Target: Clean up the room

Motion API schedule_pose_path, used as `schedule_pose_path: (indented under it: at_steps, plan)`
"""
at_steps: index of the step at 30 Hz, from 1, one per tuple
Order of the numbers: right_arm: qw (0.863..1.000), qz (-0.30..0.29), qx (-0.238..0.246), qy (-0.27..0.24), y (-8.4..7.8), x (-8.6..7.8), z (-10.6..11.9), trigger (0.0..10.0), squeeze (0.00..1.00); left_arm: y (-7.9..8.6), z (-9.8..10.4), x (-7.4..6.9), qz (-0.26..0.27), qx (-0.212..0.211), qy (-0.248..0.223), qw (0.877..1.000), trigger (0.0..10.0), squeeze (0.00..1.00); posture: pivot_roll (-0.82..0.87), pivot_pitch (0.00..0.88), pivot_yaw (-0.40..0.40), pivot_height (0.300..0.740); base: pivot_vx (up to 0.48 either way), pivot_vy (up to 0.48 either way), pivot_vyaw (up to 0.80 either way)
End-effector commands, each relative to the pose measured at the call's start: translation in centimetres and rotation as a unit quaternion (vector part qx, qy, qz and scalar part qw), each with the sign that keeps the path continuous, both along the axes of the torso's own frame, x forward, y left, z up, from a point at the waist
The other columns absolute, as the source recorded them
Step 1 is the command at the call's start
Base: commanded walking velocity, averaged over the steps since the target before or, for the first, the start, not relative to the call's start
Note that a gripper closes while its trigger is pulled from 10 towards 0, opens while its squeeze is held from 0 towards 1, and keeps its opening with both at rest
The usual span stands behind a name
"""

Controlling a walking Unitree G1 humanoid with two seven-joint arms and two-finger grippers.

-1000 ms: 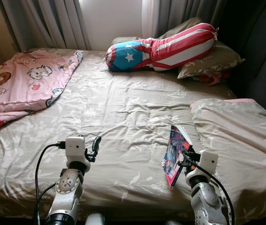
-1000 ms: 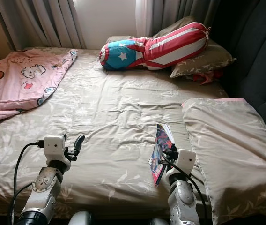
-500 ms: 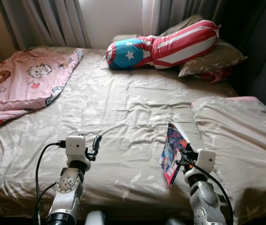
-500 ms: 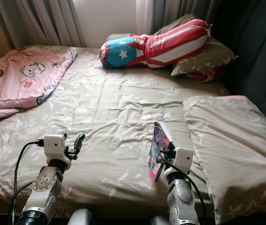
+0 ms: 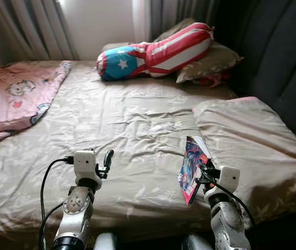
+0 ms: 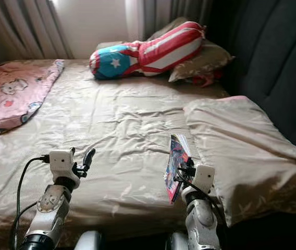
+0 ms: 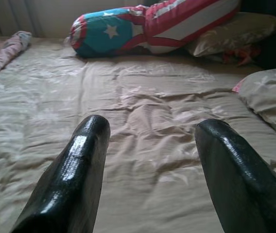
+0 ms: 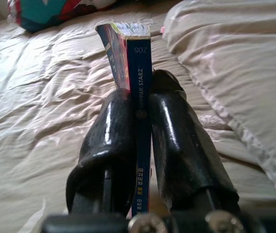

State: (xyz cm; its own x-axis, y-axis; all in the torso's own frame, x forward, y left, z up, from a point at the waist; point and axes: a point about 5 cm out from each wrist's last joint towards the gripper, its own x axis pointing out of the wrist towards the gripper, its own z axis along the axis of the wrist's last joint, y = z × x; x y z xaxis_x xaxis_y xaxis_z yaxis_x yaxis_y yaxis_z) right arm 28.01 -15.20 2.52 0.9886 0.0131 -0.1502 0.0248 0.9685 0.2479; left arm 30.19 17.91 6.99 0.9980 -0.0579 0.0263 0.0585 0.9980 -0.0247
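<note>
Right gripper (image 8: 140, 141): I am squeezing a thin book (image 5: 191, 166) by its spine, holding it up on its edge over the near side of the bed (image 5: 137, 135).
Left gripper (image 7: 150, 160): I am holding it wide open with nothing in it, over the sheet.
Right side: a tan pillow (image 5: 242, 140) is lying just beside the book.
Left side: a pink blanket (image 5: 15, 99) is lying there.
Far end: a red, white and blue star pillow (image 5: 153, 52) is resting by the curtains (image 5: 33, 26).

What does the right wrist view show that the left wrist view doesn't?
Right wrist view: the right hand shut on a thin book, spine toward the camera, beside a beige pillow. Left wrist view: the left hand open and empty, and the grey pillows at the headboard. Both: the beige sheet and the star-striped bolster.
</note>
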Motion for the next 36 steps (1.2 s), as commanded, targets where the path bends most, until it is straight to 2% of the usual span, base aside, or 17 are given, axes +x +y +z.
schedule_pose_path:
  at_steps: [1, 6, 13, 29, 36]
  plan:
    - [0.999, 0.009, 0.000, -0.034, 0.29, 0.61, 1.19, 10.0, 0.00, -0.04, 0.39, 0.18, -0.002, 0.004, -0.005, 1.000, 10.0, 0.00, -0.03, 0.000, -0.020, 0.622, 0.000, 0.000, 0.00]
    - [0.998, 0.030, -0.009, -0.047, 0.65, 0.61, 1.49, 10.0, 0.00, 0.00, 0.45, 0.21, -0.001, 0.005, -0.006, 1.000, 10.0, 0.00, -0.03, 0.000, -0.020, 0.622, 0.000, 0.000, 0.00]
    - [0.998, 0.044, -0.012, -0.054, 1.11, 0.55, 1.68, 10.0, 0.00, 0.02, 0.47, 0.23, 0.000, 0.005, -0.006, 1.000, 10.0, 0.00, -0.03, 0.000, -0.020, 0.622, 0.000, 0.000, 0.76]
    - [0.998, 0.035, -0.010, -0.047, 0.58, 0.81, 1.59, 10.0, 0.00, -0.06, 0.34, 0.16, -0.001, 0.005, -0.005, 1.000, 10.0, 0.00, -0.03, 0.000, -0.019, 0.622, 0.000, 0.000, 0.00]
    - [0.997, 0.050, -0.024, -0.049, 0.82, 0.93, 1.70, 10.0, 0.00, -0.04, 0.36, 0.16, -0.001, 0.005, -0.005, 1.000, 10.0, 0.00, -0.03, 0.000, -0.017, 0.622, 0.251, 0.000, 0.06]
